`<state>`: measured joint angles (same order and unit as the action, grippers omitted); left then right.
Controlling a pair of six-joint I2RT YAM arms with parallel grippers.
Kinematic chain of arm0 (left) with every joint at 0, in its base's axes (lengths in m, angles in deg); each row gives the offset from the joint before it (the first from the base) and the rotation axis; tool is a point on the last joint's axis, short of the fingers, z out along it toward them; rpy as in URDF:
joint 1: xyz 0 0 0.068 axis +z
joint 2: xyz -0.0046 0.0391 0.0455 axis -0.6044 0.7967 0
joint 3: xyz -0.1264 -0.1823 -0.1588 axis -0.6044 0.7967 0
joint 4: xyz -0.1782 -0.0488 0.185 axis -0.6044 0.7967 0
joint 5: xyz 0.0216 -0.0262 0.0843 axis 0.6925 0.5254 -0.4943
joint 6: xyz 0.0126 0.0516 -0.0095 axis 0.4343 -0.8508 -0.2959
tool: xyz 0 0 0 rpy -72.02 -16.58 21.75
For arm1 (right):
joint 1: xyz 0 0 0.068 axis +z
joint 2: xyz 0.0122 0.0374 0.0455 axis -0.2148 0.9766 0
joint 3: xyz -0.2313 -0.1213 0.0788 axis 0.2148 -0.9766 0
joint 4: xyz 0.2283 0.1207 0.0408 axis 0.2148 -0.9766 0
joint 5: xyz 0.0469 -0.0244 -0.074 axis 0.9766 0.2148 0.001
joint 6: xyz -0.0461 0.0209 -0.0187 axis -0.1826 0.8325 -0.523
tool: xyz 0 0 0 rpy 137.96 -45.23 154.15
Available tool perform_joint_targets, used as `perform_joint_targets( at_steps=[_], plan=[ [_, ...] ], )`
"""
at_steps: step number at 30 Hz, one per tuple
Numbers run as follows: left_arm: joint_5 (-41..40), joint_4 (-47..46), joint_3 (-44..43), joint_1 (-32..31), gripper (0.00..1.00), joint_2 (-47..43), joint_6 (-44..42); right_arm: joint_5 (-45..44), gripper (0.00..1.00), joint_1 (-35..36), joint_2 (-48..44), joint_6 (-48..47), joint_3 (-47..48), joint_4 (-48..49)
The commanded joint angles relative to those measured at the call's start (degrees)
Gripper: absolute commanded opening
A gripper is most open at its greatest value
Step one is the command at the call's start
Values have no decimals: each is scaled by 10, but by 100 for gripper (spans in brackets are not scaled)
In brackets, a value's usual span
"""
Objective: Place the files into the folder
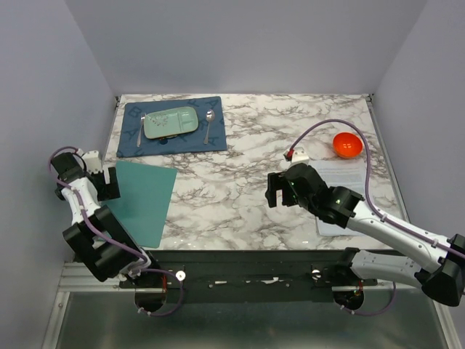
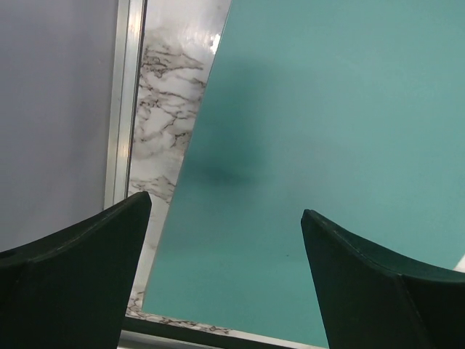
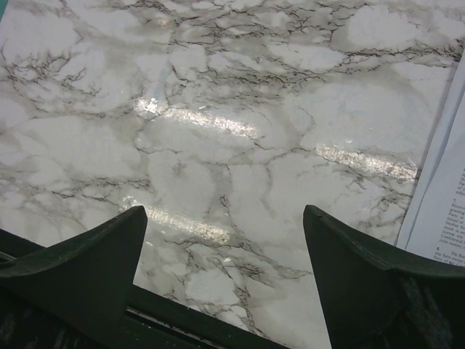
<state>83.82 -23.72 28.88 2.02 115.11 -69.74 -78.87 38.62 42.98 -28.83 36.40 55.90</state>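
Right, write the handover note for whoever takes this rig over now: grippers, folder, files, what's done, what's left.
Left gripper: open, empty, above the folder.
Right gripper: open, empty, above bare table, with the files just to its right.
Folder: closed, flat on the table's left side.
Files: flat on the right side, partly under the right arm, near an orange bowl.
Done: nothing visible; the files lie outside the folder.
Left: open the folder, bring the files across, put them in.

L arm (image 1: 77,195) & R arm (image 1: 385,222): white links, black joints, purple cables (image 1: 330,122), dark wedge fingers (image 2: 73,276).
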Motion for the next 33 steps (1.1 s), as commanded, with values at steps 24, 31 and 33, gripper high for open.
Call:
perform_joint_targets(
  at_steps=[24, 31, 33],
  plan=[
    [69, 9, 46, -18, 99, 101, -98, -46, 93, 32, -52, 16, 32, -40],
    [74, 59, 88, -125, 99, 38, -114, -47, 92, 34, -24, 42, 33, -46],
    [76, 68, 92, -154, 99, 30, -116, -44, 92, 33, -13, 51, 30, -45]
  ],
)
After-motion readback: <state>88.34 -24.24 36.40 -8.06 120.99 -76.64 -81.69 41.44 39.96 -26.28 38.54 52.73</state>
